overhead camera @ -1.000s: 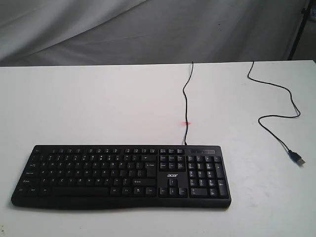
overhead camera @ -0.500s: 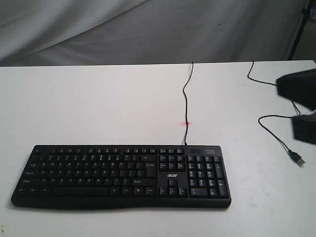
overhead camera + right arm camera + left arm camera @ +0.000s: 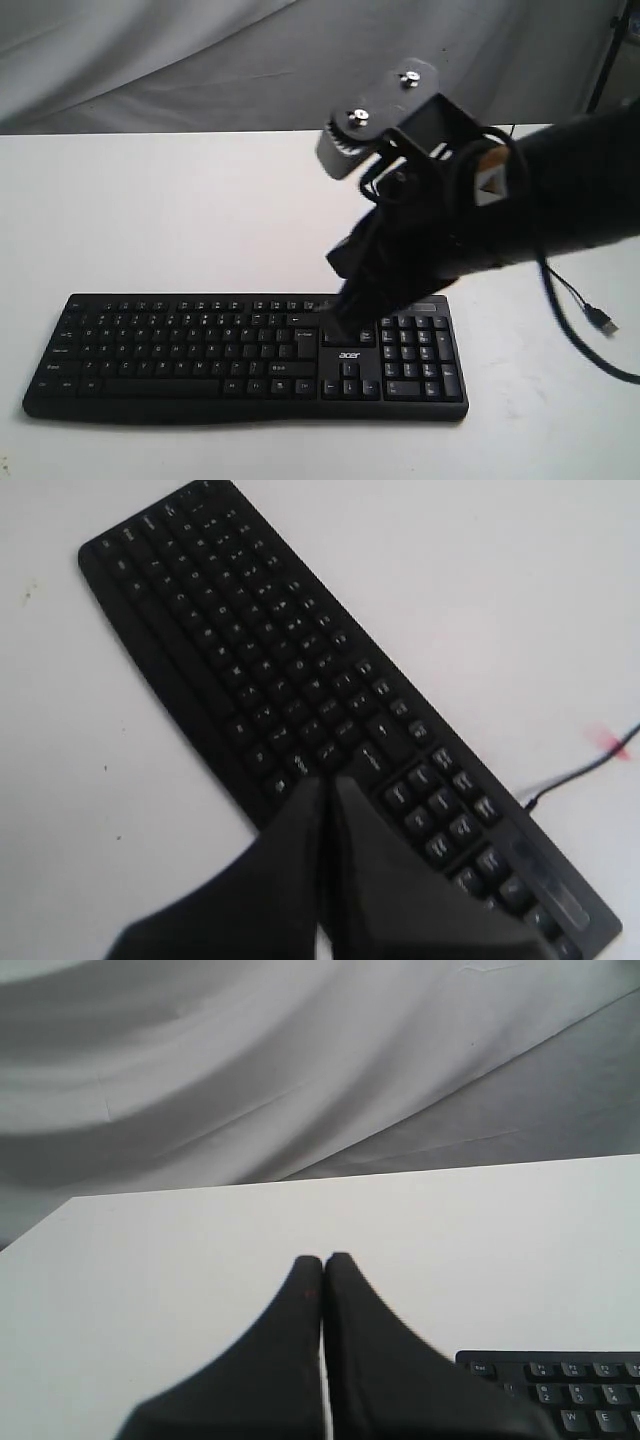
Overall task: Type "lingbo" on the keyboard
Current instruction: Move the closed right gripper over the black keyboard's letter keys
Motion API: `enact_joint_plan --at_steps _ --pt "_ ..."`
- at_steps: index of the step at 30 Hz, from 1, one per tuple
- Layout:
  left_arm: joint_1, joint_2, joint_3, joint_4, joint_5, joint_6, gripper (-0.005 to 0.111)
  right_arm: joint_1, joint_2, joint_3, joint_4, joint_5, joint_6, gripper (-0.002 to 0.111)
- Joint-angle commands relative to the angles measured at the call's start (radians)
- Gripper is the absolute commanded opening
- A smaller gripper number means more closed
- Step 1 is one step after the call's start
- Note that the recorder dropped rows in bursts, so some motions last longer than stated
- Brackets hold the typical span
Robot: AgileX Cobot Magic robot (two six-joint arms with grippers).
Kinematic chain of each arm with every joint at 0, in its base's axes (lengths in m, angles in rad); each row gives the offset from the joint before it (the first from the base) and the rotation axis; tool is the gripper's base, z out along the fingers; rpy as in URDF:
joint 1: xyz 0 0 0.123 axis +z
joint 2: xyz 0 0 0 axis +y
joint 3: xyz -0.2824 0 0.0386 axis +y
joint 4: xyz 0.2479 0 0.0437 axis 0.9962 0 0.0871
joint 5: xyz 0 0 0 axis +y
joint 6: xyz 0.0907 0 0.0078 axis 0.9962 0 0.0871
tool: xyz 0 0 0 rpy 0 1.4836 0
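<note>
The wide black keyboard (image 3: 180, 350) with white legends and an "acer" logo lies near the front of the white table; it also shows in the right wrist view (image 3: 250, 670) and as a corner in the left wrist view (image 3: 570, 1395). My right gripper (image 3: 340, 322) is shut with nothing in it, its tips (image 3: 326, 780) well above the keyboard. The left gripper (image 3: 323, 1258) is shut and empty above bare table beside the keyboard's corner. It is out of the exterior view.
The keyboard's thin cable (image 3: 580, 775) runs away over the table, mostly hidden by the right arm in the exterior view. A loose black USB cable (image 3: 600, 322) lies at the right. A grey cloth backdrop (image 3: 200, 60) hangs behind the white table (image 3: 150, 210).
The right arm has swung in from the right edge to above the keyboard's right half, hiding the cable and red mark. The keyboard has not moved.
</note>
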Motion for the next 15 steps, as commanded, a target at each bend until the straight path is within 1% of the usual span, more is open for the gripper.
enact_joint_plan --at_steps 1,5,7,8,12,15 --pt "-0.004 0.003 0.005 -0.001 -0.004 -0.003 0.001 0.042 0.132 -0.110 0.007 -0.011 -0.057 0.000" --pt "-0.004 0.003 0.005 -0.001 -0.004 -0.003 0.001 0.089 0.235 -0.176 0.024 -0.039 -0.147 0.000" --pt "-0.004 0.003 0.005 -0.001 -0.004 -0.003 0.001 0.112 0.281 -0.183 0.032 -0.098 -0.170 0.000" --pt "-0.004 0.003 0.005 -0.001 -0.004 -0.003 0.001 0.126 0.322 -0.183 0.034 -0.160 -0.175 0.000" --pt "-0.004 0.003 0.005 -0.001 -0.004 -0.003 0.001 0.145 0.428 -0.183 0.034 -0.283 -0.179 0.000" --pt "-0.004 0.003 0.005 -0.001 -0.004 -0.003 0.001 0.145 0.473 -0.183 0.034 -0.305 -0.202 0.000"
